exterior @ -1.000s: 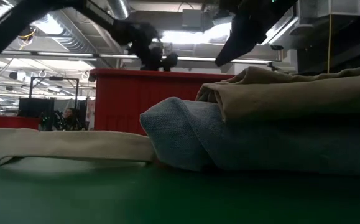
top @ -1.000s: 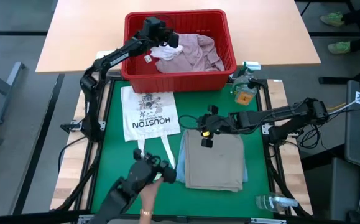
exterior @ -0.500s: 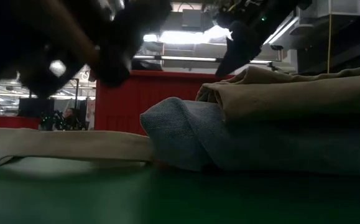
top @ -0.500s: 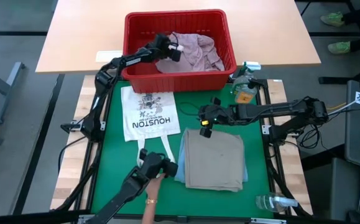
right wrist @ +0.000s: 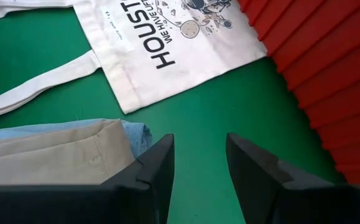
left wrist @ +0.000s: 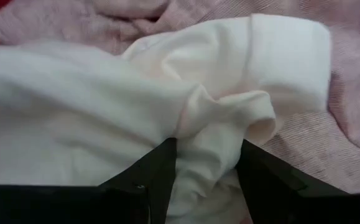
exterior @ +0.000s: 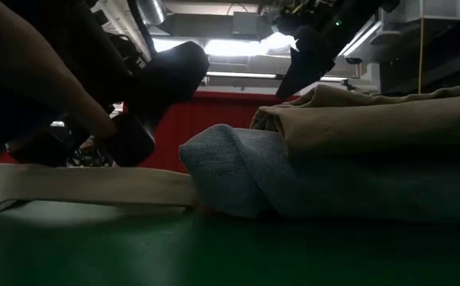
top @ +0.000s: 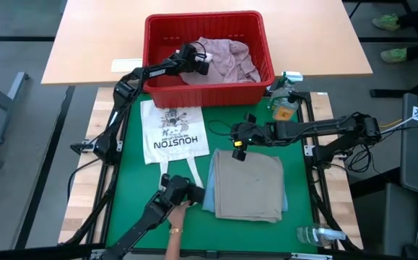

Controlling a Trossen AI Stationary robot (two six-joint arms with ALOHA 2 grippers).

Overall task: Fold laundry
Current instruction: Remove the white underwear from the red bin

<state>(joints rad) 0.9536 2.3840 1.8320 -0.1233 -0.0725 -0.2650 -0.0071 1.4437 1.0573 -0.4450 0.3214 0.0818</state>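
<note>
Green mat (top: 133,180) covers the work table, tan tabletop behind it at 12 o'clock. Going left to right:

- White tote bag (top: 172,132) printed HOUSTON lies flat at 10 o'clock on the mat, straps trailing toward 6.
- A person's hand (top: 174,230) at 6 o'clock holds a dark handheld device (top: 174,193) just beside the tote straps; in the low view it looms in the foreground.
- Left gripper (top: 196,59) is inside the red basket (top: 159,84) at 12 o'clock, fingers parted with a fold of white cloth (left wrist: 105,130) bunched between them. Can't tell if it's actually pinched. Pink-mauve shirt (top: 227,61) is heaped under and beside it.
- Right gripper (top: 239,141) hovers at mat centre, jaws apart, nothing in them, just off the 12 o'clock edge of the stack.
- Folded tan cloth (top: 249,186) sits on folded jeans (exterior: 230,171) at 5 o'clock.
- Spray bottle (top: 284,101) stands at 2 o'clock, beside the basket.
</note>
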